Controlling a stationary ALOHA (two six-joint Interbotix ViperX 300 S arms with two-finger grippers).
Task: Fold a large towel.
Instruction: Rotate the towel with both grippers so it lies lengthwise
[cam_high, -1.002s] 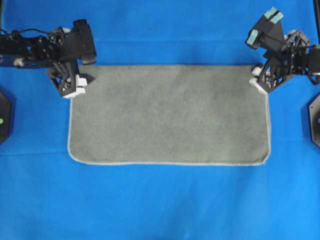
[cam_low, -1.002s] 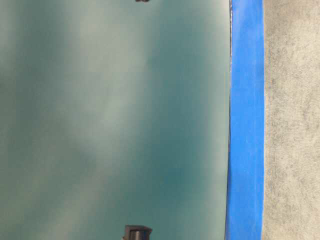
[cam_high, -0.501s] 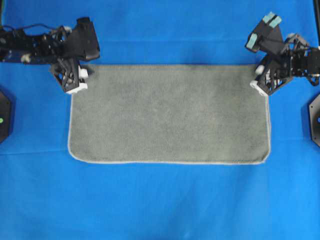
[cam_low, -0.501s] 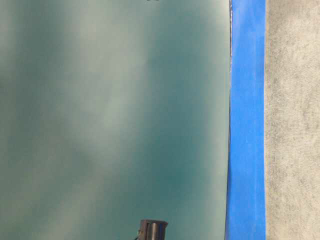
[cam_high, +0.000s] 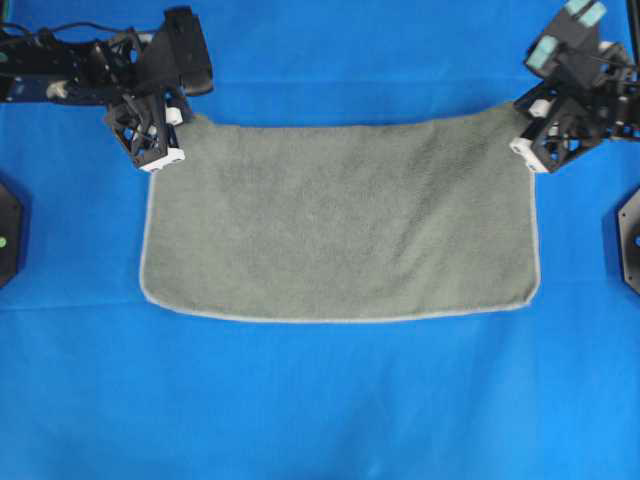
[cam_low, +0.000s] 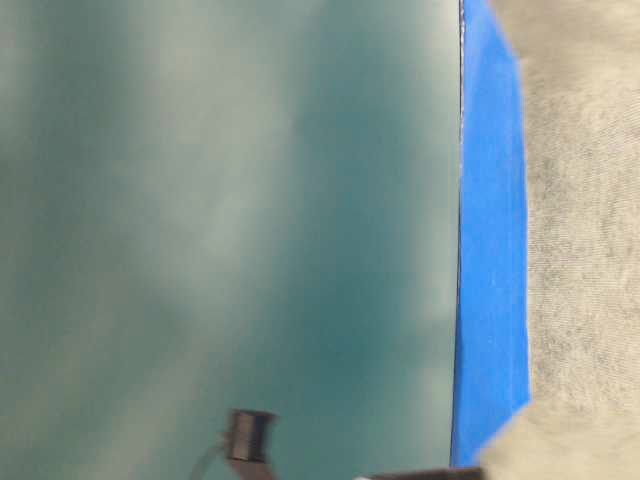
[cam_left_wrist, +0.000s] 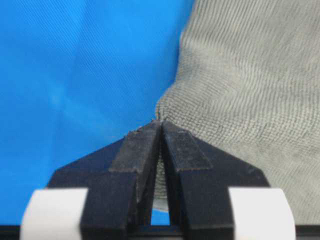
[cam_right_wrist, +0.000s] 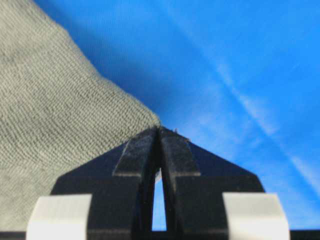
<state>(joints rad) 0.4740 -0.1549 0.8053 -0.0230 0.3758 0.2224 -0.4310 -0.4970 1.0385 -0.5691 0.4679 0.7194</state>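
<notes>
The large towel (cam_high: 340, 220), grey-green with a pale stitched edge, lies spread on the blue sheet. Its two far corners are raised, so the far edge sags in the middle. My left gripper (cam_high: 172, 133) is shut on the far left corner; in the left wrist view cloth (cam_left_wrist: 235, 95) runs between the closed fingertips (cam_left_wrist: 161, 123). At the far right corner my right gripper (cam_high: 528, 128) is also shut, and the right wrist view has the towel (cam_right_wrist: 55, 110) meeting the closed tips (cam_right_wrist: 159, 129). The table-level view catches the towel (cam_low: 585, 250) lifting at both ends.
The bright blue sheet (cam_high: 320, 400) covers the table around the towel. Black mounts sit at the left edge (cam_high: 8, 235) and the right edge (cam_high: 628, 240). A dark arm part (cam_low: 248, 436) shows low in the table-level view.
Both grippers have closed on the towel's far corners and lifted them away from the near edge. The far edge now sags and the near edge bows slightly.
</notes>
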